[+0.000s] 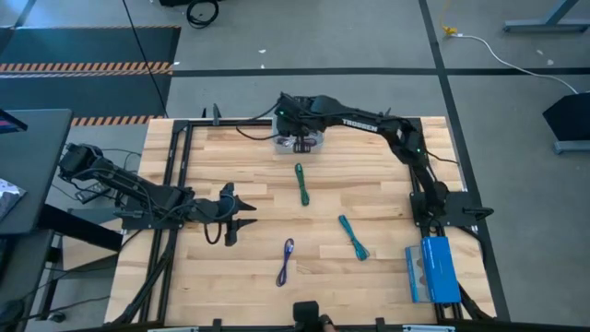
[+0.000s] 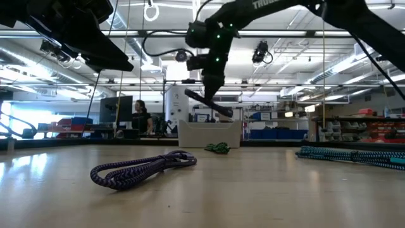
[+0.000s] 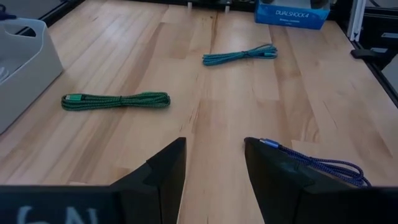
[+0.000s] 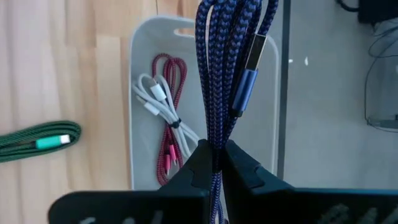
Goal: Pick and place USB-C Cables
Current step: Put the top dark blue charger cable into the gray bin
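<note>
My right gripper (image 4: 214,152) hovers over the white bin (image 4: 140,93) at the table's far edge (image 1: 300,141), shut on a purple-blue cable bundle (image 4: 230,56). A magenta cable (image 4: 168,137) and a white cable (image 4: 155,99) lie inside the bin. On the wood lie a green cable (image 1: 301,183), a teal cable (image 1: 352,237) and another purple-blue cable (image 1: 285,261). My left gripper (image 1: 230,217) waits open near the table's left side, above the wood, with the purple-blue cable (image 3: 317,165) beside one finger. My right gripper pinches the folded purple-blue bundle between its two fingers, several strands together, near its middle (image 4: 214,140). The fingers come from above, pointing down. The bundle is lifted clear and slants below the fingers (image 2: 212,104) over the bin, its plug (image 4: 245,81) free.
A blue box (image 1: 431,269) lies by the table's right near corner. Black frame rails run along the left edge (image 1: 171,184) and the right edge (image 1: 415,184). Bare wood stretches between the three loose cables. A person (image 2: 140,114) stands far off in the room.
</note>
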### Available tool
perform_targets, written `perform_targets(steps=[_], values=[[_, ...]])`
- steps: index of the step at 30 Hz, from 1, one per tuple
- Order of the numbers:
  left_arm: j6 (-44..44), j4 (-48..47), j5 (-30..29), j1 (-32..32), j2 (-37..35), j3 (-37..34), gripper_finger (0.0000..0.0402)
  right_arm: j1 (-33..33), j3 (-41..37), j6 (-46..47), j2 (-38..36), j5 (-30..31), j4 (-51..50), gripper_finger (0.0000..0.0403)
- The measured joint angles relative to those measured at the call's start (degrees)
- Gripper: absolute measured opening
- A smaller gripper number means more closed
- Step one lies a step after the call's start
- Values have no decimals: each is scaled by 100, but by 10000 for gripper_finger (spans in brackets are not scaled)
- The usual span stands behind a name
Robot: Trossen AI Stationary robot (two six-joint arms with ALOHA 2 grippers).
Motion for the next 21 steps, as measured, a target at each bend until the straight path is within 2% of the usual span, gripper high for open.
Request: perform_targets(steps=[5, 21], values=[[-92, 2, 0, 0, 0, 0, 172, -78, 0, -165, 192, 0, 101, 17], [-134, 7, -153, -201, 2, 1, 172, -224, -24, -210, 182, -364, 586, 17]])
